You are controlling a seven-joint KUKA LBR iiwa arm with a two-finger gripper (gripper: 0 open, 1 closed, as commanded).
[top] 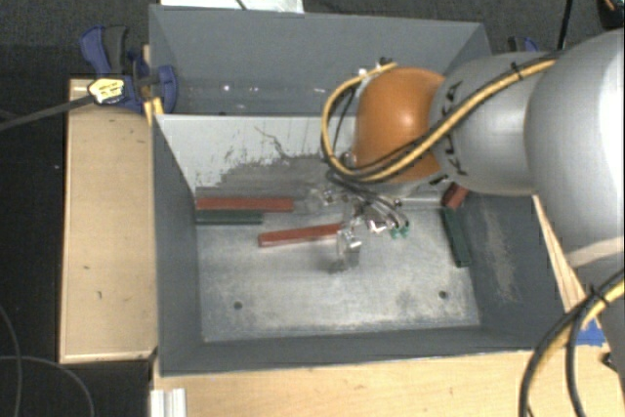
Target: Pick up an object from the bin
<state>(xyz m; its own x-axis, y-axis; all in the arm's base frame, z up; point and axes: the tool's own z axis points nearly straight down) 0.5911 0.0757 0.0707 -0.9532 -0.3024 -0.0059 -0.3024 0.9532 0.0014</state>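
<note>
The red-brown bar (pixel 298 235) — right end hidden behind the gripper (pixel 345 252); the dark strip (pixel 457 237) disappears upward under the arm (pixel 508 142)

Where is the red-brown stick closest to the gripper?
In the camera view the red-brown stick lies mid-floor, its right end at the gripper, in front of a second reddish stick and a dark green strip by the back wall.

Bin (pixel 254 293) is showing scratched grey, upper stick (pixel 244 203) and lower stick (pixel 298 235) are showing reddish-brown, strip (pixel 229 219) dark green, bar (pixel 457 237) blackish, wrist cover (pixel 391 122) orange, cables (pixel 337 117) yellow-black, end effector (pixel 345 249) silvery with green bits.
</note>
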